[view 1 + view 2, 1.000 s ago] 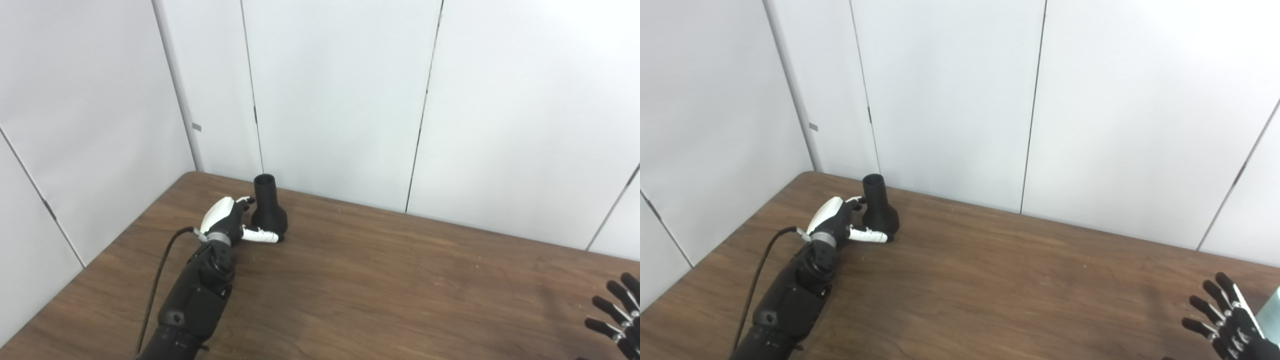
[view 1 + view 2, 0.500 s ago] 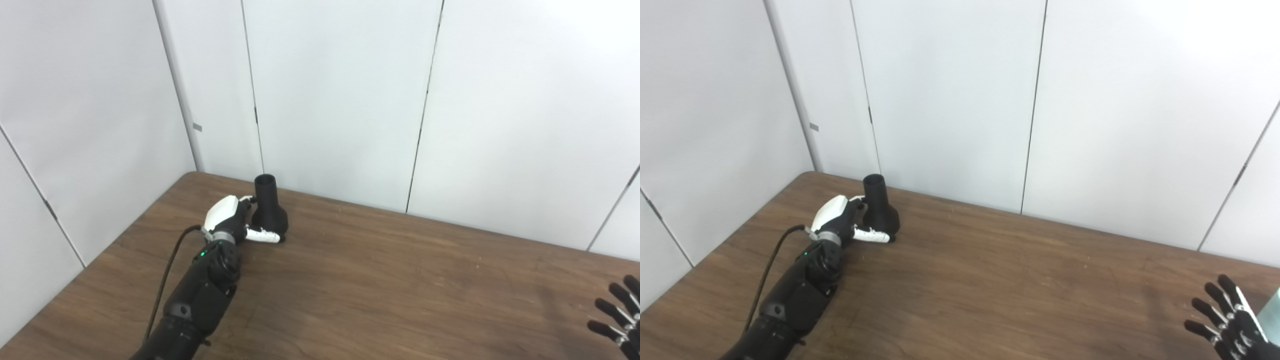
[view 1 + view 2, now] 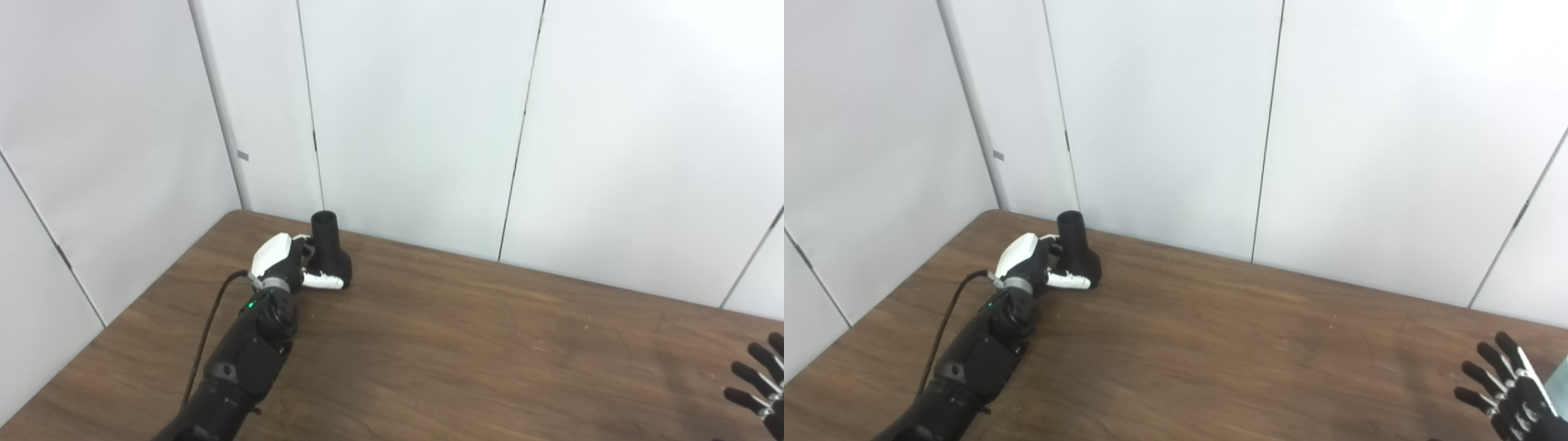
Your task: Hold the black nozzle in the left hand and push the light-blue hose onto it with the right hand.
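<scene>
Left hand point(image 3: 283, 264): wrapped around black nozzle point(image 3: 329, 254), upright on table point(image 3: 465, 343).
Right hand point(image 3: 1513, 398): fingers spread, empty, at table's right edge.

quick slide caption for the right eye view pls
Left hand wraps around the upright black nozzle on the wooden table; right hand open at far right.

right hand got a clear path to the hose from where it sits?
Probably yes. The right hand is open with fingers spread, and a light-blue edge, likely the hose, shows right beside it at the frame's right border, nothing between them. Most of the hose is out of view, so I can't confirm how it lies.
</scene>
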{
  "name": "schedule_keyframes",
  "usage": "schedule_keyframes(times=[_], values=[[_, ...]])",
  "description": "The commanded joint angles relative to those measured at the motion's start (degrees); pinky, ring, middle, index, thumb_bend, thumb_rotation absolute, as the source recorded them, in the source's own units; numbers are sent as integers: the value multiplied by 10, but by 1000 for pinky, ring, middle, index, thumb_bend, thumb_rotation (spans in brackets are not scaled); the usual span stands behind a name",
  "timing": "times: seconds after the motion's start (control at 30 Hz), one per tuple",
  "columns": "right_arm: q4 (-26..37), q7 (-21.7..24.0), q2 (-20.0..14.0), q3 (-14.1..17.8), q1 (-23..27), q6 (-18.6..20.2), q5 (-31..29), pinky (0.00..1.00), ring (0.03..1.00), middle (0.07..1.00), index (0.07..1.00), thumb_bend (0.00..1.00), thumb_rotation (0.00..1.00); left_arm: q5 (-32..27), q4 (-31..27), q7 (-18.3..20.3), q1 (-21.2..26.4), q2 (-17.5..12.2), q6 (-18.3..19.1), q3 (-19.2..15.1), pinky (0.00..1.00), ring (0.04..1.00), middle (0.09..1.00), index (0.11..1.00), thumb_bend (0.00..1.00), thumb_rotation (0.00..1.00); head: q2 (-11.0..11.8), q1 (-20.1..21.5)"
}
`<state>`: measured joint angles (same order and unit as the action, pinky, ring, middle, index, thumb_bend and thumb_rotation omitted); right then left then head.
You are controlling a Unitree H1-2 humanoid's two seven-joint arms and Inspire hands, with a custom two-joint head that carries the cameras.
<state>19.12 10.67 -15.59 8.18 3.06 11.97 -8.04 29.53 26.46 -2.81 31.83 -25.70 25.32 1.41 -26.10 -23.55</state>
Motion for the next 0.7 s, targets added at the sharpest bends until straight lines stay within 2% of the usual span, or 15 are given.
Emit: schedule_keyframes(times=[0.0, 0.03, 0.07, 0.1, 0.17, 0.23, 0.43, 0.6, 0.67], values=[[19, -5, -10, 6, 10, -7, -2, 789, 899, 955, 1000, 707, 169, -14, 9, 0, 16, 2, -17, 5, 532, 616, 609, 619, 945, 198, -2, 1], [19, -5, -10, 6, 10, -7, -1, 789, 899, 955, 1000, 707, 171, -13, 15, -5, 17, 3, -21, 8, 442, 567, 580, 588, 938, 176, -3, 2], [19, -6, -11, 6, 10, -6, -1, 788, 900, 955, 1000, 708, 174, -11, 21, -11, 17, 3, -28, 12, 393, 540, 561, 539, 736, 124, -4, 2], [20, -6, -10, 6, 11, -5, -1, 787, 900, 955, 999, 708, 177, -9, 26, -15, 17, 2, -35, 16, 391, 538, 540, 507, 612, 88, -4, 2], [21, -7, -10, 5, 12, -2, 0, 784, 898, 954, 998, 708, 182, -5, 35, -25, 15, 0, -51, 23, 459, 561, 536, 477, 545, 37, -5, 2], [21, -8, -10, 5, 13, 0, 0, 781, 897, 953, 997, 708, 185, -4, 41, -32, 12, -1, -64, 29, 504, 564, 537, 462, 525, 7, -6, 3], [22, -10, -9, 5, 16, 4, 0, 762, 894, 952, 993, 715, 196, 1, 56, -51, 6, 1, -83, 45, 442, 515, 521, 469, 523, 0, -7, 7], [28, -12, -9, 6, 19, 9, 0, 731, 872, 945, 988, 727, 202, 10, 69, -55, 0, 2, -102, 70, 447, 512, 518, 473, 523, 0, -8, 10], [29, -14, -7, 5, 20, 10, 2, 719, 862, 942, 985, 733, 205, 13, 68, -50, -3, 1, -107, 82, 403, 458, 469, 480, 527, 0, -10, 16]])
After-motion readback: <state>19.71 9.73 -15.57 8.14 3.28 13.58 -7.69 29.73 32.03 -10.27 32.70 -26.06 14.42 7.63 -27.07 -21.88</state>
